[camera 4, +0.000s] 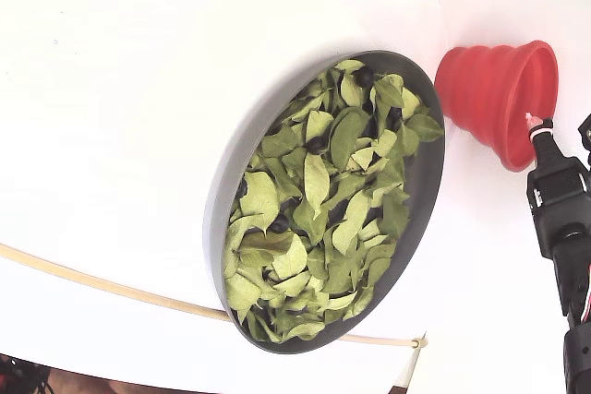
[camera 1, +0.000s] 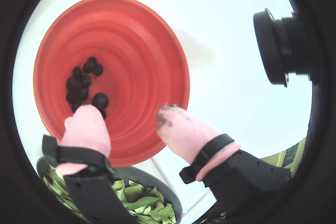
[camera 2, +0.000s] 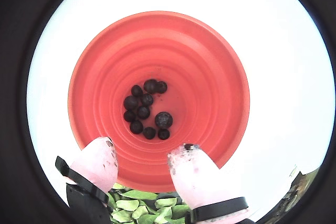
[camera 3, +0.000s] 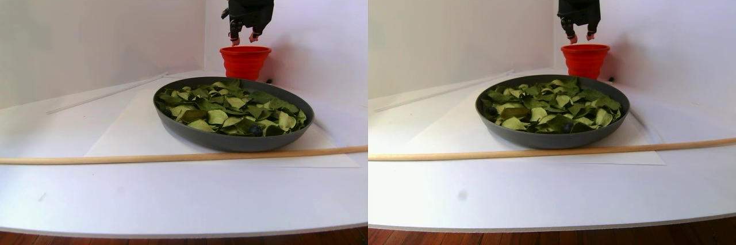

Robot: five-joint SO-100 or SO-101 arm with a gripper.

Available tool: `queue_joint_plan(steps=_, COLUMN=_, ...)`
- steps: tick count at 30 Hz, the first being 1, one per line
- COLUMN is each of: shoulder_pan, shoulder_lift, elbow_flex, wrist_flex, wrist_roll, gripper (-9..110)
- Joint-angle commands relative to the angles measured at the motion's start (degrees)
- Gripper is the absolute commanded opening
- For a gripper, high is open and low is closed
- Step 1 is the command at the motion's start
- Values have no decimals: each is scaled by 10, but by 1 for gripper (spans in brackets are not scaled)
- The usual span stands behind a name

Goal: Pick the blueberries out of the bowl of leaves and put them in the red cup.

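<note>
One white bench (camera 3: 172, 199) meets white walls; ribbed red cup (camera 2: 210, 77) holds dark blueberries (camera 2: 144, 109) at 9 o'clock, fingers (camera 2: 194, 174) parted, empty.

About ten blueberries (camera 2: 145, 109) lie in one red cup (camera 2: 220, 72); one bowl (camera 4: 427, 182) holds many leaves (camera 4: 319, 219); one wooden rod (camera 3: 172, 157).

Stereo pair view: bowl (camera 3: 233, 136) in front, leaves (camera 3: 230, 110) in it; red cup (camera 3: 245, 62) just behind; blueberries (camera 2: 147, 109) inside cup; gripper (camera 3: 242, 39) above cup.
</note>
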Motion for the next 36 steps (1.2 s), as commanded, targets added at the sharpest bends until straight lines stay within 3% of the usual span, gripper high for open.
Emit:
queue_joint_plan(steps=1, shoulder_pan=-3, shoulder_lift=69, elbow_flex=-14, wrist_flex=-4, wrist_roll=4, gripper=18)
queue_joint_plan(steps=36, shoulder_pan=-73, shoulder_lift=221, elbow_flex=161, wrist_flex=32, wrist_roll=-8, gripper=17)
